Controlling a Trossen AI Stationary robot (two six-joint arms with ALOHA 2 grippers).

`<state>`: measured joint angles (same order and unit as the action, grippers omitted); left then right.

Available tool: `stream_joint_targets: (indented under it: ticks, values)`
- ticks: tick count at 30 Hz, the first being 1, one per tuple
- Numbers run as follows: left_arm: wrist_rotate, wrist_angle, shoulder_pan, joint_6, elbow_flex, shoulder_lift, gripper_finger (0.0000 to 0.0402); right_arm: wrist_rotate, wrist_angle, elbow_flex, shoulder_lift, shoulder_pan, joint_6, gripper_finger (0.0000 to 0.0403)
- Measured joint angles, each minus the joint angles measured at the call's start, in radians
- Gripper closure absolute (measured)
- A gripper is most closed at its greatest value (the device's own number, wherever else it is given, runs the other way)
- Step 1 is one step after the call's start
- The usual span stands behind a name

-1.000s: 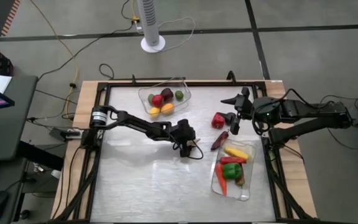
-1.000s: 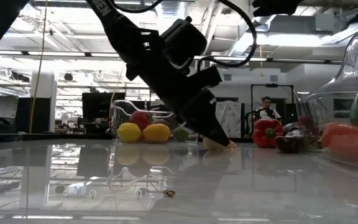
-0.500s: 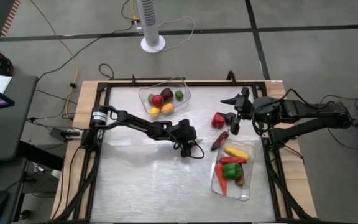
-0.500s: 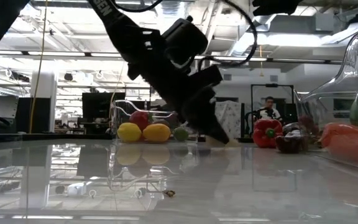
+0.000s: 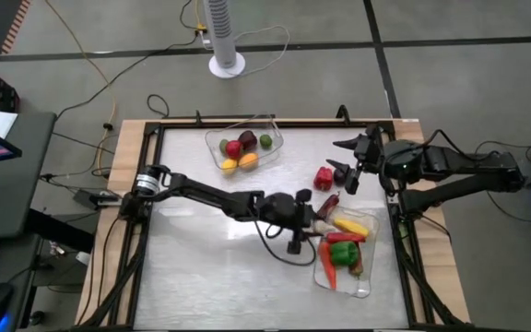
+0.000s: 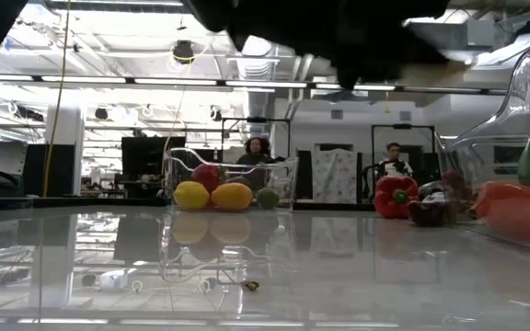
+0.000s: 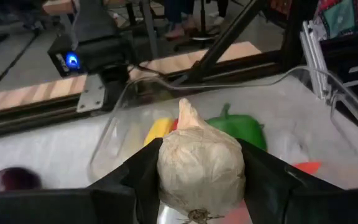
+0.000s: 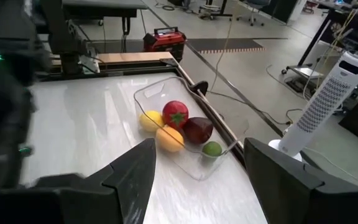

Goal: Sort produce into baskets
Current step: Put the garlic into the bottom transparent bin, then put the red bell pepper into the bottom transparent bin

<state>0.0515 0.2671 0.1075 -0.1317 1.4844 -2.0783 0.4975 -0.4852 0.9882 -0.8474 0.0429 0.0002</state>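
Note:
My left gripper [image 5: 319,225] is shut on a pale, papery garlic-like bulb [image 7: 199,163], above the table at the far-left rim of the right clear tub [image 5: 369,277]. That tub holds yellow, green, red and orange pieces. The far clear tub [image 5: 272,129] holds red, yellow, orange, green and dark pieces. A red pepper [image 5: 324,177] and a dark purple piece [image 5: 329,201] lie on the table between the tubs. My right gripper [image 5: 341,157] is open and empty, above the table just right of the red pepper. My left gripper pinches the bulb's two rounded sides [image 7: 166,168] between its two fingers [image 7: 143,177]. The fingers come from the table's left, about level. The bulb is lifted clear of the table, its pointed tip [image 7: 184,109] toward the right tub.
The table has a raised dark frame [image 5: 404,249] along its edges. The middle and near left of the tabletop [image 5: 210,267] hold no objects. A white fan tower [image 5: 224,37] stands on the floor beyond the far edge. People sit in the room behind [image 6: 394,158].
My left gripper has gone up off the table and toward the table's right edge, carrying the pale bulb from the tabletop's middle to the rim of the right tub. The bulb, which rested on the table at the fingertips, is now lifted clear.

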Motion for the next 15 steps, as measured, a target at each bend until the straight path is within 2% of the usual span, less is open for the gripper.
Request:
stream_joint_targets:
  ticks: [4,10,15]
  values:
    - [-0.012,-0.059,0.019,0.012,0.114,-0.082,0.0224,-0.001,0.013,0.0,-0.018,0.0,-0.002,0.0131]
    - [0.067,-0.332,0.002,-0.004,0.364,-0.201,0.0156,-0.007,0.013,0.0,-0.026,0.0,0.003,0.0131]
    - [0.142,-0.404,-0.006,-0.058,0.39,-0.21,0.0108,-0.021,-0.029,0.0,-0.024,-0.002,0.027,0.0131]
